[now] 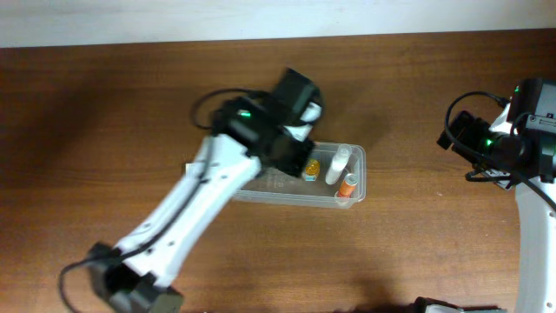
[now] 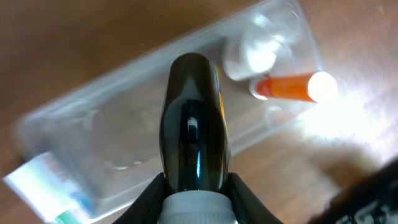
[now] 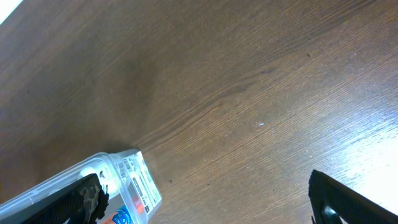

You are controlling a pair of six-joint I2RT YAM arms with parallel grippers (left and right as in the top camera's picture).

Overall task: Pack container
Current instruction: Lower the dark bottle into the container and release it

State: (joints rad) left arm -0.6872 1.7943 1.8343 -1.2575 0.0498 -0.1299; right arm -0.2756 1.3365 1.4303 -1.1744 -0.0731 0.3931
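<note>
The left gripper [image 2: 199, 190] is closed on a dark bottle [image 2: 194, 134] just above its white cap, one finger on each side. It hangs directly over the container [image 1: 295, 198], which lies in the middle of the table [image 1: 104, 130]. The bottle's far end points down into the tub's open middle. A white bottle [image 2: 249, 55] and an orange bottle [image 2: 292, 87] lie at the tub's right end, and a white-and-green box [image 2: 46, 183] sits just outside its left end. The right gripper [image 3: 211, 200] stands well apart to the right, fingers wide and empty.
</note>
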